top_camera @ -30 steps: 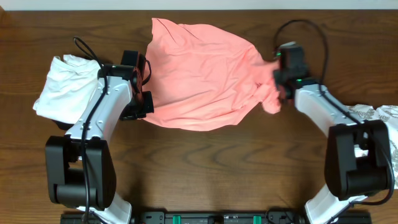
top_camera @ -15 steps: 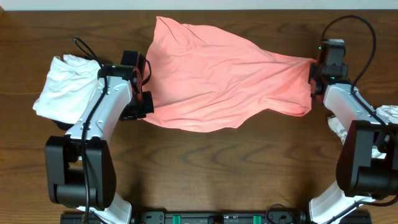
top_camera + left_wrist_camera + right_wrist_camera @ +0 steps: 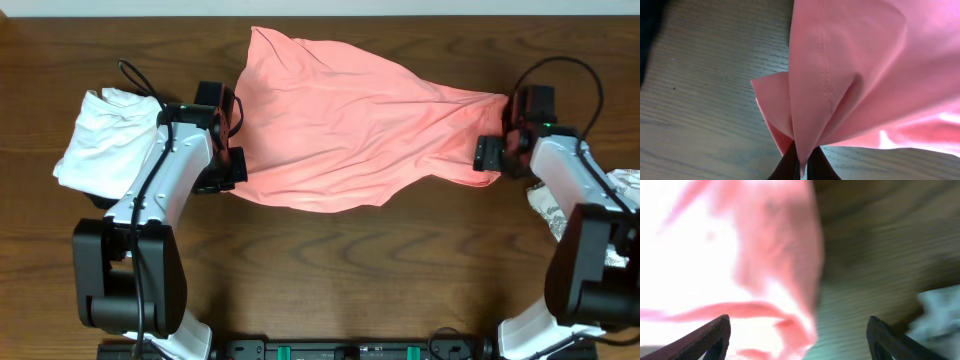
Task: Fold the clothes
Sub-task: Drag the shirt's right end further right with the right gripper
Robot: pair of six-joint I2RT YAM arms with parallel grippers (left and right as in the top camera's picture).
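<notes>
Found the salmon-pink garment (image 3: 350, 130) stretched lengthways across the upper middle of the dark wooden table (image 3: 330, 280), between the two arms. Saw its left edge pinched by the left gripper (image 3: 802, 164), clenched hard on a pleat of stitched hem. Judged that grip an anchor, there so the cloth could be held taut and flat rather than bunched.

Saw the right gripper (image 3: 497, 152) at the garment's far right end, released, its fingers (image 3: 715, 335) standing wide apart with nothing clamped between them. Made out pink cloth just ahead of them in the right wrist view, too blurred to tell whether touching. Took the placement as a sign of laying out, with no fold made yet.

Read the fabric as thin, soft and matte, likely a jersey knit. Noted a double row of stitching along the hem in the left wrist view, and a sharp tent-like crease where the pinch gathered it. Traced shallow ripples running from the left side toward the right end. Found the outline irregular: broad on the left, peaked at the top, narrowing toward the right gripper.

Noted a plain white folded garment (image 3: 105, 140) heaped beside the left arm, clear of the pink one. Glimpsed a white cloth with grey leaf print (image 3: 622, 190) at the right edge, partly hidden by the right arm.
</notes>
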